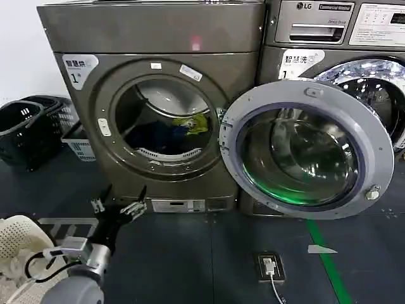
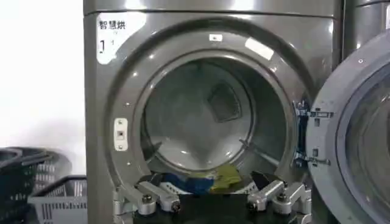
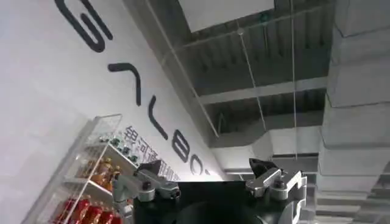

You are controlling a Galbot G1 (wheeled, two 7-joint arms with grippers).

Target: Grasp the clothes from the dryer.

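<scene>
Head view, far left: dark laundry baskets point(image 1: 28, 130) sit on the floor against the white wall, partly cut off by the frame edge; a white mesh basket point(image 1: 19, 244) shows at the near left corner, only in part.
Dryer: the bronze-grey dryer point(image 1: 152, 38) stands far and left of centre, plain top panel, white "1" label at its upper left, round porthole uncovered.
Door: its grey-rimmed glass door point(image 1: 307, 149) is swung wide to the right, hiding much of the LG machine point(image 1: 316, 25) beside it.
Clothes: the clothes point(image 1: 183, 126) lie low inside the drum, a dark blue heap with a yellow-green piece on its right; folds and edges are hard to make out in the shadow. From the left wrist view the same clothes point(image 2: 204, 181) lie at the drum's near lip, partly hidden behind the claw's fingers.
Left claw: the left claw point(image 1: 117, 204) is raised from the near left, pointing at the dryer's lower front, below the porthole, fingers spread and holding nothing.
Right claw: the right claw point(image 3: 213, 179) points up toward a ceiling and a lettered wall, fingers spread, nothing between them.
Floor: a wall-plug box point(image 1: 269, 266) with a cable lies near, right of centre, beside a green stripe.
</scene>
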